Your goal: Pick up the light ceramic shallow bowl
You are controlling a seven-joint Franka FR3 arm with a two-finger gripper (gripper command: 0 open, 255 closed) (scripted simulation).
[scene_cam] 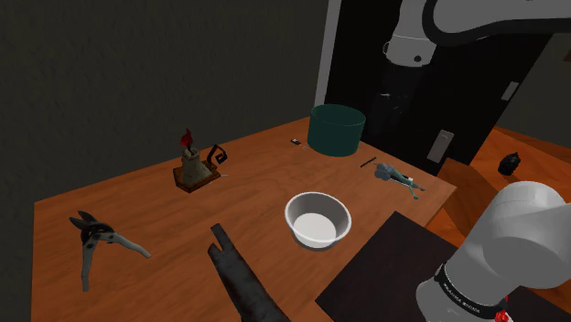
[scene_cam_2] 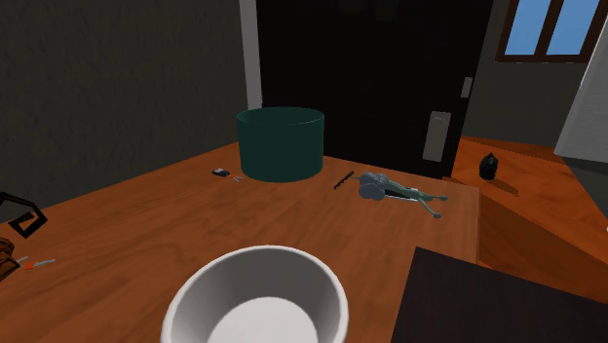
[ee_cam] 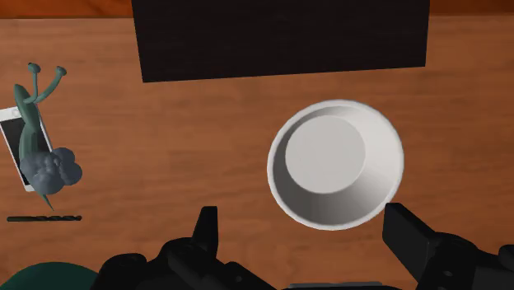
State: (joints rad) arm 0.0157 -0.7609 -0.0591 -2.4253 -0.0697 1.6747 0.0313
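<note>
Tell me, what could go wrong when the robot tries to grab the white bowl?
The end effector is open, but the bowl looks much wider than the gap, so a finger might land on the rim and tip it. The bowl's walls slope and look smooth, so it could slip out of a pinch. If it gets shoved instead, it could slide against the black mat close by.
</note>
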